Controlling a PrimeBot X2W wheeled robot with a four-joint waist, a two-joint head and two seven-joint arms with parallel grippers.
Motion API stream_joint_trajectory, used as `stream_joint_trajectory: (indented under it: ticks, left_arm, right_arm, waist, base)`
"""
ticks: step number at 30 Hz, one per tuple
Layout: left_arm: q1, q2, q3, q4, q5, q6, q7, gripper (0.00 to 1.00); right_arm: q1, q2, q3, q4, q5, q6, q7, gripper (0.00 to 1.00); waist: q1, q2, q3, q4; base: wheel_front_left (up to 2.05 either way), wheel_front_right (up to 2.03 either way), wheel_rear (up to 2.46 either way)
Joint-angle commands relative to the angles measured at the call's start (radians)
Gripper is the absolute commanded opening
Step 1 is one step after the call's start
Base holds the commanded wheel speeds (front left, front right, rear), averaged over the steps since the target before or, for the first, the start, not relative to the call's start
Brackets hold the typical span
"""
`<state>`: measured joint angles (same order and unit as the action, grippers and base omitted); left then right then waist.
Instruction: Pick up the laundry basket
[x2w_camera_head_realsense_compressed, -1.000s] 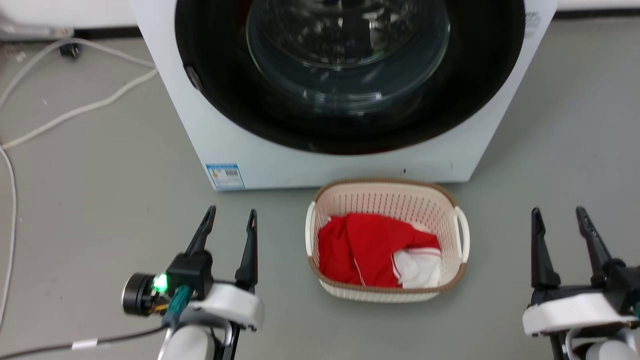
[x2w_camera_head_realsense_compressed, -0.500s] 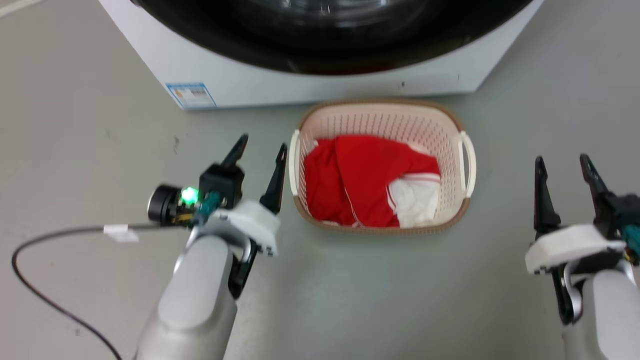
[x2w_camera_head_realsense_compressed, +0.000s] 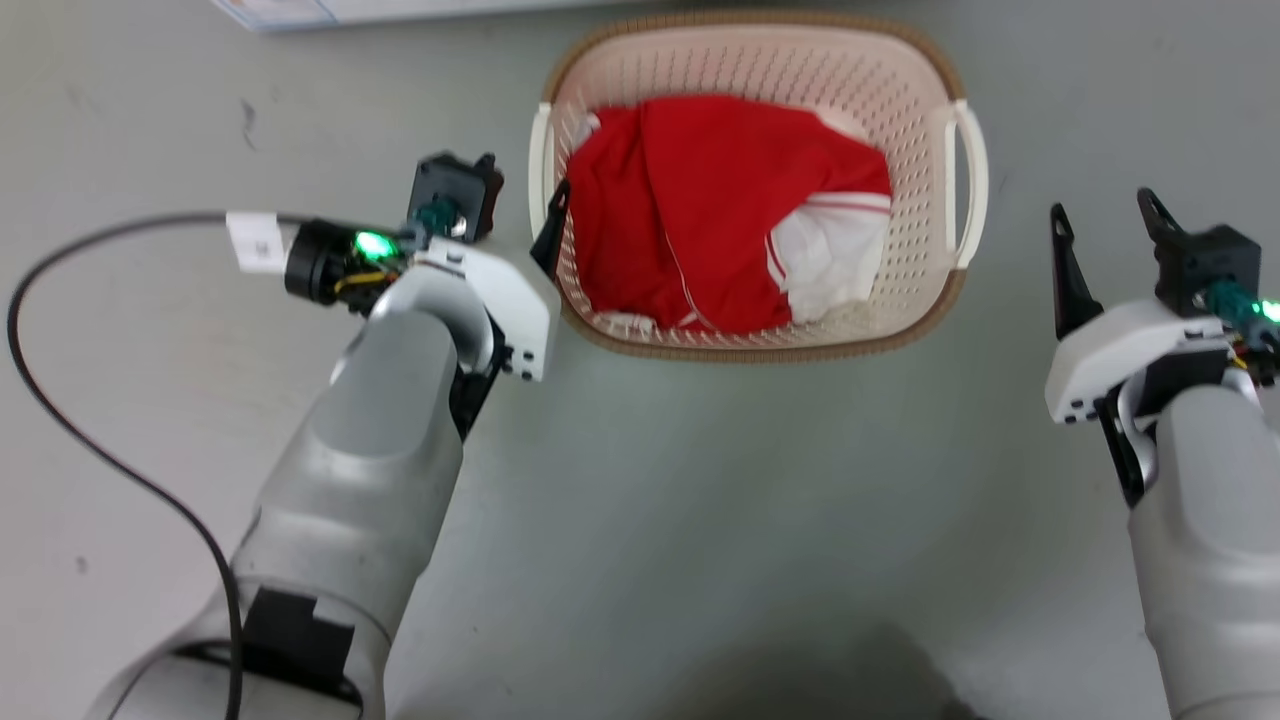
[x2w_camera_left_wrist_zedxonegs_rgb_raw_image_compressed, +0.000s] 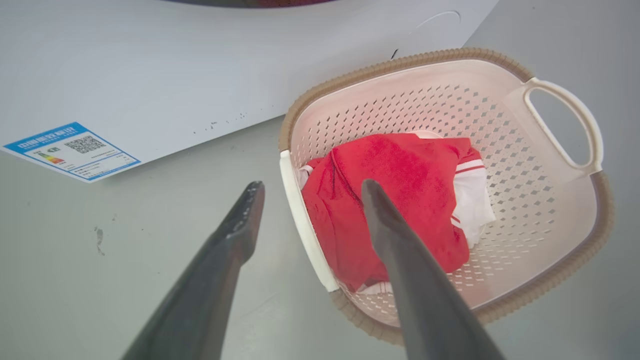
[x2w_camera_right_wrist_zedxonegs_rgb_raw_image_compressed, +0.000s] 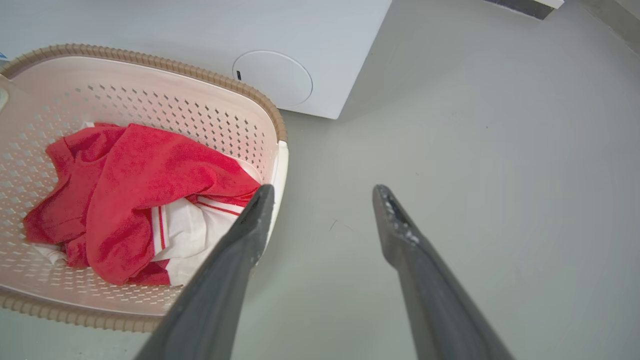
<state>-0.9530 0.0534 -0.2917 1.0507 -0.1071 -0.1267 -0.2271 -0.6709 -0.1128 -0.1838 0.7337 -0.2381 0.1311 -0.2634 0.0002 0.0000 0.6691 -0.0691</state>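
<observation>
The laundry basket (x2w_camera_head_realsense_compressed: 930, 130), cream with a brown rim, stands on the grey floor and holds red and white clothes (x2w_camera_head_realsense_compressed: 700, 200). My left gripper (x2w_camera_head_realsense_compressed: 520, 195) is open at the basket's white left handle (x2w_camera_head_realsense_compressed: 541, 150). In the left wrist view the left gripper (x2w_camera_left_wrist_zedxonegs_rgb_raw_image_compressed: 312, 186) straddles that handle (x2w_camera_left_wrist_zedxonegs_rgb_raw_image_compressed: 305, 230), one finger outside and one over the clothes. My right gripper (x2w_camera_head_realsense_compressed: 1102, 208) is open, a short way right of the right handle (x2w_camera_head_realsense_compressed: 970, 180). In the right wrist view the right gripper (x2w_camera_right_wrist_zedxonegs_rgb_raw_image_compressed: 325, 190) has its left finger just beside the handle (x2w_camera_right_wrist_zedxonegs_rgb_raw_image_compressed: 281, 165) of the basket (x2w_camera_right_wrist_zedxonegs_rgb_raw_image_compressed: 150, 100).
The white washing machine (x2w_camera_left_wrist_zedxonegs_rgb_raw_image_compressed: 150, 75) stands just behind the basket, with a blue label (x2w_camera_left_wrist_zedxonegs_rgb_raw_image_compressed: 70, 150) on its front; its lower corner (x2w_camera_right_wrist_zedxonegs_rgb_raw_image_compressed: 310, 50) appears in the right wrist view. A black cable (x2w_camera_head_realsense_compressed: 60, 420) loops over the floor at the left.
The head camera has tilted down, so the washing machine has slid out at the top. My left gripper has closed in on the left handle. My right gripper has come nearer the right handle.
</observation>
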Motion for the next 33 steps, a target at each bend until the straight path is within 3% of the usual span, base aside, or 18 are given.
stream_joint_trajectory:
  ticks: [1, 4, 14, 24, 33]
  left_arm:
    - [-0.031, 0.002, -0.008, 0.021, -0.007, -0.002, 0.011, 1.0]
    - [-0.124, 0.001, -0.084, 0.098, -0.061, -0.003, 0.064, 1.0]
    - [-0.256, 0.028, -0.189, 0.158, -0.135, -0.003, 0.106, 1.0]
    - [-0.306, 0.033, -0.244, 0.187, -0.188, -0.002, 0.114, 1.0]
    - [-0.357, 0.037, -0.298, 0.196, -0.223, -0.002, 0.118, 1.0]
  right_arm:
    - [-0.034, -0.007, 0.007, 0.025, -0.006, -0.001, -0.002, 1.0]
    - [-0.142, -0.021, 0.034, 0.159, -0.033, -0.001, -0.002, 1.0]
    - [-0.328, -0.038, 0.066, 0.355, -0.062, -0.001, -0.002, 1.0]
    - [-0.427, -0.039, 0.069, 0.478, -0.088, -0.001, -0.001, 1.0]
    - [-0.482, -0.038, 0.046, 0.508, -0.125, -0.001, 0.0, 1.0]
  waist:
    - [-0.0002, 0.0, 0.059, -0.009]
    - [-0.0002, 0.0, 0.124, -0.014]
    - [-0.0002, 0.0, 0.218, -0.001]
    - [-0.0002, 0.0, 0.271, 0.02]
    - [-0.0002, 0.0, 0.324, 0.025]
  base:
    - [0.0, 0.0, 0.0]
    - [0.0, 0.0, 0.0]
    - [0.0, 0.0, 0.0]
    - [0.0, 0.0, 0.0]
    - [0.0, 0.0, 0.0]
